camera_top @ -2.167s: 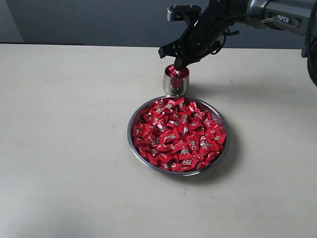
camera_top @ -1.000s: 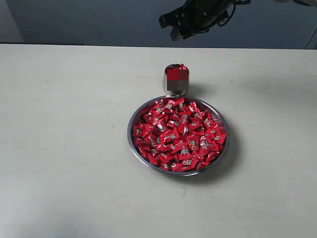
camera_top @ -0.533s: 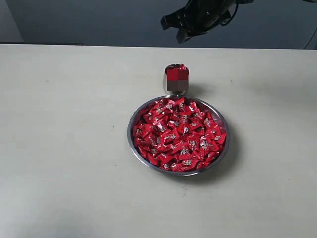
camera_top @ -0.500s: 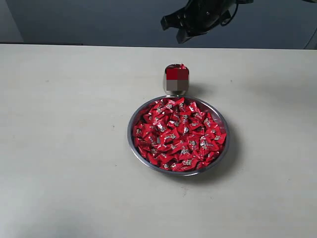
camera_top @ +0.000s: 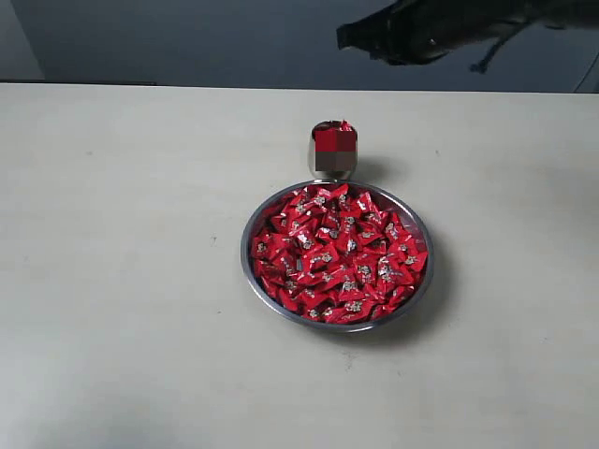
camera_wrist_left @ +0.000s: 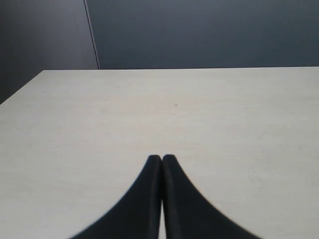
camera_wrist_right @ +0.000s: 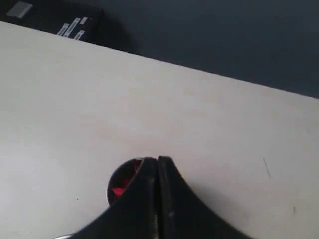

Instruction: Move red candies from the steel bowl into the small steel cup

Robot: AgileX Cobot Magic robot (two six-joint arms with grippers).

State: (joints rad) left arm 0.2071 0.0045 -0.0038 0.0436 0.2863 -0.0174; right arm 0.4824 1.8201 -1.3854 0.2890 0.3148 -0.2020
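The steel bowl (camera_top: 253,277) lies in the middle of the table, heaped with red candies (camera_top: 339,254). Just behind it stands the small steel cup (camera_top: 332,161), with some red candies (camera_top: 335,137) in it. In the right wrist view part of the cup (camera_wrist_right: 120,182) shows beside the fingers, red inside. My right gripper (camera_top: 344,37) hangs high above and behind the cup, blurred; in its wrist view the gripper (camera_wrist_right: 157,159) is shut with nothing between the tips. My left gripper (camera_wrist_left: 162,157) is shut over bare table and does not show in the exterior view.
The pale table (camera_top: 131,234) stretches wide around the bowl. A dark wall (camera_top: 187,37) runs behind its far edge. A black box with white labels (camera_wrist_right: 65,22) sits at the table's edge in the right wrist view.
My right arm, which was over the cup earlier, rose away from it and now has swung to the right, high above the table. The cup and bowl have not moved.
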